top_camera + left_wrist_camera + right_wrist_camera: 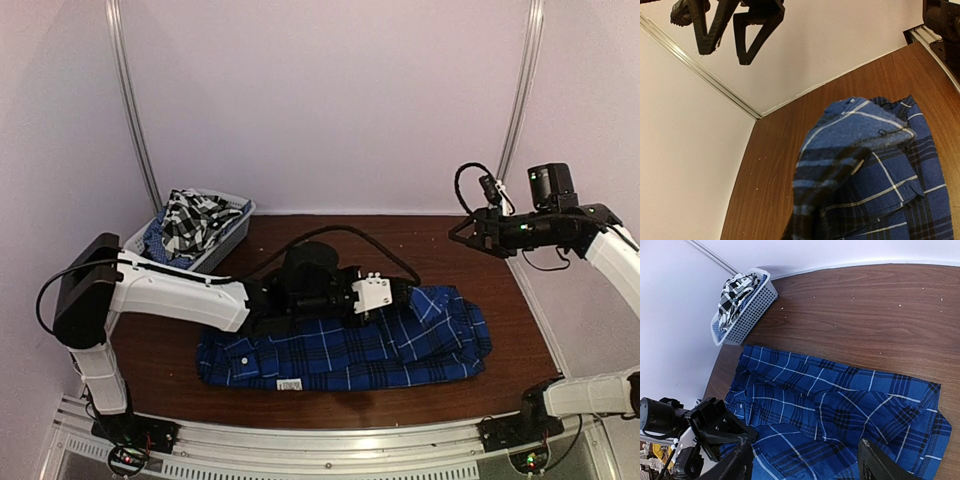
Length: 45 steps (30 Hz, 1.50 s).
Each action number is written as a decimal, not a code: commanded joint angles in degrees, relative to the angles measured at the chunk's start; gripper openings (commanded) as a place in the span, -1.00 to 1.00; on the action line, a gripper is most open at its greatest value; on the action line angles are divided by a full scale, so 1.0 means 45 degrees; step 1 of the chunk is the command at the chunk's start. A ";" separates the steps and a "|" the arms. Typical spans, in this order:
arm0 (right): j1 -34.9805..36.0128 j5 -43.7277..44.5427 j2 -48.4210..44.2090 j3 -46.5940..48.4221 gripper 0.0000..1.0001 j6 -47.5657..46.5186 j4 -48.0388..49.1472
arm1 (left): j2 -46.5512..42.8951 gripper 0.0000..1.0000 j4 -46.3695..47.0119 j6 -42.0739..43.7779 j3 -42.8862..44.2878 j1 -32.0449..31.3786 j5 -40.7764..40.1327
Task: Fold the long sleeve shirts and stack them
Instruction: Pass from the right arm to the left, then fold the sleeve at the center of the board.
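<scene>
Left gripper jaws pinch blue shirt fold, right gripper jaws open, raised; 1-armed pull may bunch it.

On table: shirt centre; basket behind-left, second shirt inside.

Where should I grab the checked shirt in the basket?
Likely the bunched crest of the checked shirt, coming straight down from above: it heaps over the rim, while the basket walls close off its sides.
</scene>
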 commanded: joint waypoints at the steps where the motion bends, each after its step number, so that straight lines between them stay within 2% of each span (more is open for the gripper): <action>1: -0.0245 0.0994 0.0457 0.0348 0.45 -0.0546 -0.0182 | -0.0467 -1.00 -0.1380 -0.0367 0.0845 0.0023 0.0703; 7: -0.0599 0.0846 0.1096 -0.0345 0.45 -0.0497 0.0877 | -0.0493 -1.00 -0.4084 -0.1067 0.2449 -0.0388 0.1408; 12: -0.0809 0.0542 0.1467 -0.0531 0.45 -0.0365 0.1278 | -0.0536 -1.00 -0.5482 -0.2152 0.3557 -0.0748 0.2210; 17: -0.0834 0.0678 0.1278 -0.0668 0.45 0.0061 0.1864 | -0.1183 -1.00 -0.4788 -0.3737 0.3615 -0.0749 0.2619; 23: -0.0834 0.0656 0.1335 -0.1246 0.44 0.0513 0.2833 | -0.1795 -1.00 -0.5232 -0.4130 0.3977 -0.0742 0.5211; 26: -0.0846 0.0591 0.1383 -0.1488 0.44 0.0690 0.3196 | -0.1892 -1.00 -0.5817 -0.4193 0.4134 -0.0748 0.5889; 33: -0.0839 0.0475 0.1596 -0.1725 0.43 0.0747 0.3547 | -0.1795 -1.00 -0.6444 -0.4262 0.3962 -0.0759 0.6010; 39: -0.0839 0.0574 0.1912 -0.2157 0.43 0.0791 0.4062 | -0.1670 -1.00 -0.6968 -0.4380 0.3856 -0.0783 0.6816; 45: -0.0834 0.0914 0.2311 -0.3087 0.42 0.1016 0.4898 | -0.1179 -1.00 -0.8525 -0.4132 0.3989 -0.0863 0.7051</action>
